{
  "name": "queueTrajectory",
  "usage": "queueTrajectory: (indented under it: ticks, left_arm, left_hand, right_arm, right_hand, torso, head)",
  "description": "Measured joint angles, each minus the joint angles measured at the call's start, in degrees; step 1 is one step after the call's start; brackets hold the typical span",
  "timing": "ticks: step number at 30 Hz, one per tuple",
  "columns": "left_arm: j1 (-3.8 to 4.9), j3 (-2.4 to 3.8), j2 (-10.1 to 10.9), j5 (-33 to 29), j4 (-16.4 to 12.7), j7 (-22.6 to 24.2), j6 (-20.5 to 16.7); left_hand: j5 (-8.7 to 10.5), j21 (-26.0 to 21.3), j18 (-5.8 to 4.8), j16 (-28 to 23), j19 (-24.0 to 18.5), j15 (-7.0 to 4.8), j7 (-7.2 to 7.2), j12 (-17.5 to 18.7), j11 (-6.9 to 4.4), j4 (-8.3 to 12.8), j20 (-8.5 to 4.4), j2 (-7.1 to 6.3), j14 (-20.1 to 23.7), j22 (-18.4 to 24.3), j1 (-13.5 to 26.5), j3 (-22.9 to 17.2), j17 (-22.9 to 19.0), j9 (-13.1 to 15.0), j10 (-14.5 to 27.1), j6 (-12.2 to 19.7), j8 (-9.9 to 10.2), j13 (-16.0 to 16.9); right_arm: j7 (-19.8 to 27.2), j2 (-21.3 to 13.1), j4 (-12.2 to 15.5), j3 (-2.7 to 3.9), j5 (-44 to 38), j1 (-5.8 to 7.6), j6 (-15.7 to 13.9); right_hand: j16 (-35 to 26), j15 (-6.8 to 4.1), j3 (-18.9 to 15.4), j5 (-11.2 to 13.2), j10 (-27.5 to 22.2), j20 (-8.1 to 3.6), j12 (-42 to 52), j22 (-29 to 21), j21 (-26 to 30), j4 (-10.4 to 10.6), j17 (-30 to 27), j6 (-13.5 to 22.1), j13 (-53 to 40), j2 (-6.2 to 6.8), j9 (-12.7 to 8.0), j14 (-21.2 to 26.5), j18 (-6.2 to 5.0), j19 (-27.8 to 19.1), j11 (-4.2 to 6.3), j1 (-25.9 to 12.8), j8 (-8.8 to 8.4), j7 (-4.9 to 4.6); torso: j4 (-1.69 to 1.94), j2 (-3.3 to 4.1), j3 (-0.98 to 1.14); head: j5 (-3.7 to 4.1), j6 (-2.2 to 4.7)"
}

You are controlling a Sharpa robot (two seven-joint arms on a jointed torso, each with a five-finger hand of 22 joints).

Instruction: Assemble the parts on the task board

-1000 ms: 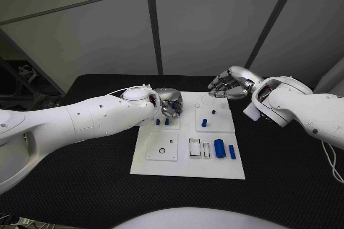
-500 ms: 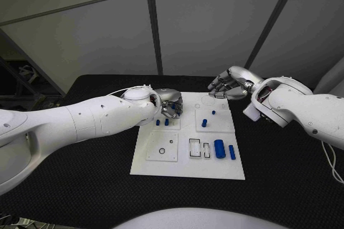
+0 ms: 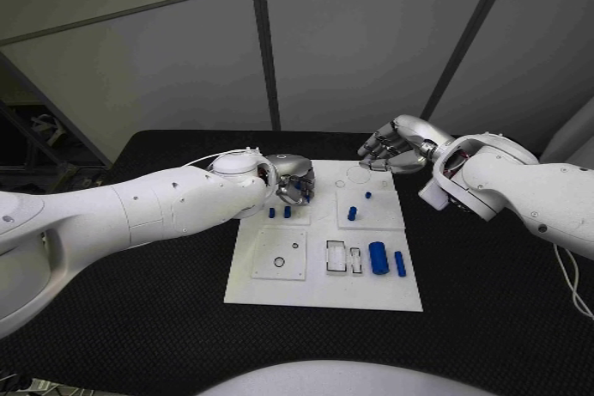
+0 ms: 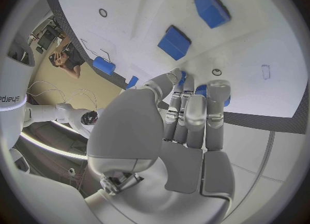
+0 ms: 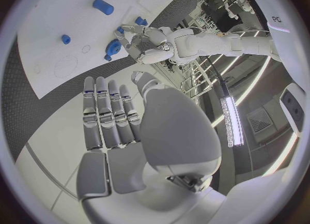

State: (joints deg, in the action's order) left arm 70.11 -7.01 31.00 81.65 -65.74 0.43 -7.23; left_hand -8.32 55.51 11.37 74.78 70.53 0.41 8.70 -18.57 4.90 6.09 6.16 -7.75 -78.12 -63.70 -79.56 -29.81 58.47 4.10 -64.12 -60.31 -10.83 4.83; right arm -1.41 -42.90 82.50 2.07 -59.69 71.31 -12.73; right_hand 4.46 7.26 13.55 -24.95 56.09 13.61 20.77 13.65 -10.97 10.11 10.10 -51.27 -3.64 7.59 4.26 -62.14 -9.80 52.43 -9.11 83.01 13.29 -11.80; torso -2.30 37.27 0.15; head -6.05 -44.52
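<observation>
Item: task board (image 3: 324, 284), white plate, centre of the black worktop (image 3: 148, 327) in the head view.

Contents, by position in the head view:
- Two small blue pegs (image 3: 280, 212), standing side by side at the board's upper left, just below the left hand.
- Two blue pegs (image 3: 352, 213), on a raised white square at the board's upper right.
- Large blue cylinder (image 3: 378, 258) and slim blue pin (image 3: 400, 263), lying side by side at centre right.
- Rectangular slots (image 3: 336, 255) just left of the cylinder; they look unfilled.
- White square with a small ring hole (image 3: 280, 260), centre left; hole looks unfilled.

Left hand (image 3: 292, 181): over the board's upper left corner, fingers curled inward. The left wrist view shows blue at the fingertips (image 4: 218, 92), but whether a part is pinched or merely lies behind them cannot be told.

Right hand (image 3: 394, 149): above the board's upper right edge, fingers curled in, nothing seen in its grasp in the head view; it does not touch the board.

Step in hand (judgement): early stage, most parts loose; the left hand is working at the pegs in the upper left.

Next move calls for (judgement): a firm pinch on one peg, then keeping it upright over its matching hole.
</observation>
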Motion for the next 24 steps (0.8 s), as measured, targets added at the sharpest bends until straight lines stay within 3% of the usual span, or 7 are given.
queueTrajectory:
  ticks: [3,6,17,19,24]
  left_arm:
    - [-0.10,0.02,0.7,-0.3,-0.6,0.1,-0.3]
    - [-0.33,0.48,1.3,-0.5,-1.0,0.2,-0.5]
    - [-0.32,5.07,3.5,-2.3,-3.7,0.4,-2.0]
    - [-0.30,5.55,4.3,-2.7,-4.3,0.5,-2.2]
    - [-0.31,6.05,6.4,-3.5,-6.1,0.4,-2.3]
  left_hand:
    - [0.00,0.1,0.00,0.1,0.0,0.00,0.09,0.1,-0.20,-0.1,0.00,0.00,0.0,-0.2,0.0,-0.1,0.0,0.0,-0.2,-0.1,0.0,0.0]
    - [0.00,0.3,0.00,0.2,0.0,0.00,-0.12,0.4,-0.20,-0.2,0.00,0.00,0.0,-0.4,0.0,-0.2,0.0,0.0,-0.2,-0.3,0.2,0.0]
    - [0.00,0.6,0.01,0.7,0.2,0.01,0.09,1.2,-0.20,-0.3,-0.21,-0.26,-0.4,-0.9,0.3,-0.3,0.3,0.0,-0.6,-0.5,0.6,0.1]
    - [-0.01,1.0,-0.01,0.7,0.4,0.01,0.10,1.2,0.00,-0.3,0.00,-0.39,-0.4,-1.0,0.4,-0.3,0.3,0.0,-0.8,-0.5,0.6,0.1]
    - [-0.01,1.0,-0.01,0.7,0.4,-0.16,0.09,1.2,-0.20,-0.3,0.00,-0.39,-0.6,-1.2,0.4,-0.3,0.4,0.0,-1.0,-0.9,0.6,0.1]
  right_arm:
    - [0.0,0.0,0.0,0.00,0.0,0.00,0.0]
    - [0.0,0.0,0.0,0.00,0.0,0.00,0.0]
    - [0.0,0.0,-0.2,0.00,0.0,0.00,0.0]
    - [0.0,0.0,-0.2,0.00,0.0,0.00,0.0]
    - [0.0,-0.1,-0.2,0.00,0.0,0.00,0.0]
  right_hand:
    - [0.0,0.00,0.0,0.0,0.0,0.00,0.0,0.0,0.0,0.0,0.0,0.0,0.0,0.00,0.0,0.0,0.00,0.0,0.00,0.0,0.00,0.00]
    - [0.0,0.00,0.0,-0.3,0.0,0.00,0.0,0.0,0.0,0.0,0.0,-0.2,0.0,0.00,0.0,0.0,0.00,0.0,0.00,0.0,0.00,-0.15]
    - [0.0,0.00,0.0,-0.3,0.0,0.00,0.0,0.0,0.0,0.0,0.0,-0.2,0.0,0.00,0.0,0.0,0.00,0.0,0.00,0.0,0.00,-0.19]
    - [0.0,0.00,0.0,-0.3,0.0,0.00,0.0,0.0,0.0,0.0,0.0,-0.2,0.0,0.00,0.0,0.0,0.00,0.0,0.00,0.0,0.00,-0.19]
    - [0.0,0.00,0.0,-0.3,0.0,0.00,0.0,0.0,0.0,0.0,0.0,-0.2,0.0,0.00,0.0,0.0,0.00,0.0,0.00,0.0,0.00,-0.19]
  torso:
    - [0.04,0.01,-0.01]
    - [0.05,0.04,-0.01]
    - [0.04,0.08,-0.03]
    - [0.04,0.08,-0.02]
    - [0.04,0.06,0.01]
  head:
    - [0.01,0.02]
    - [-0.03,0.13]
    - [-0.13,0.28]
    - [-0.19,0.25]
    - [-0.30,0.27]
